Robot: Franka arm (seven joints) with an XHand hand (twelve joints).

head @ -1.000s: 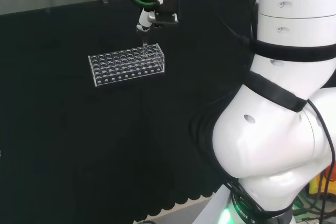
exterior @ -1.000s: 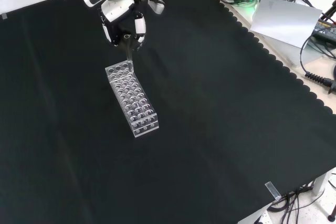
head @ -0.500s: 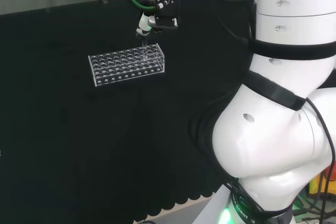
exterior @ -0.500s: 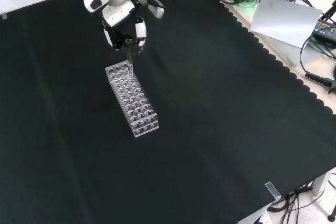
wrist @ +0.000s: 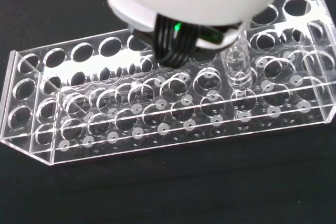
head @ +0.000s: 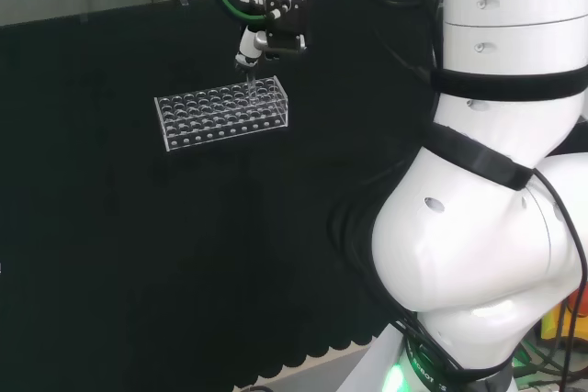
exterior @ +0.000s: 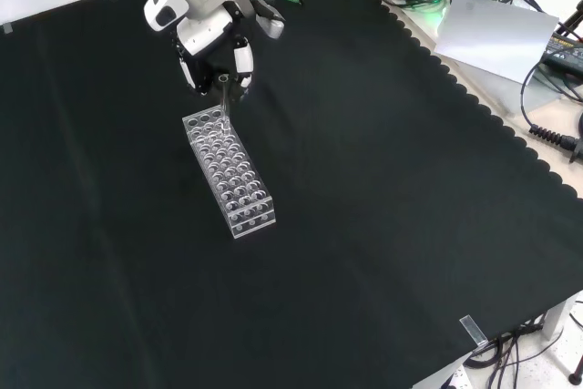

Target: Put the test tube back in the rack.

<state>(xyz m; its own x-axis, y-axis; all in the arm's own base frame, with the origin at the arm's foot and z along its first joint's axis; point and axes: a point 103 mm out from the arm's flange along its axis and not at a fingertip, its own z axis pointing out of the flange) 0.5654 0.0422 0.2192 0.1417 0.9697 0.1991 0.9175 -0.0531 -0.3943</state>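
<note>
The robot's hand [exterior: 211,38] hangs above the far end of a clear test tube rack [exterior: 230,173] on the black cloth [exterior: 383,189], fingers curled around the top of a clear glass test tube [exterior: 224,97] held upright. In the wrist view, the tube's lower end [wrist: 237,69] sits among the rack's [wrist: 173,103] holes, near 1 end. The arm's white links [head: 487,181] stand at the head view's right, clear of the rack [head: 222,112].

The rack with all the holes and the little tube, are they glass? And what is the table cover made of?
The rack looks like clear hard plastic: flat see-through plates with shiny edges. The test tube is clear too, glass or plastic; the look leaves that open. The cover looks like matte black cloth with a scalloped edge.
</note>
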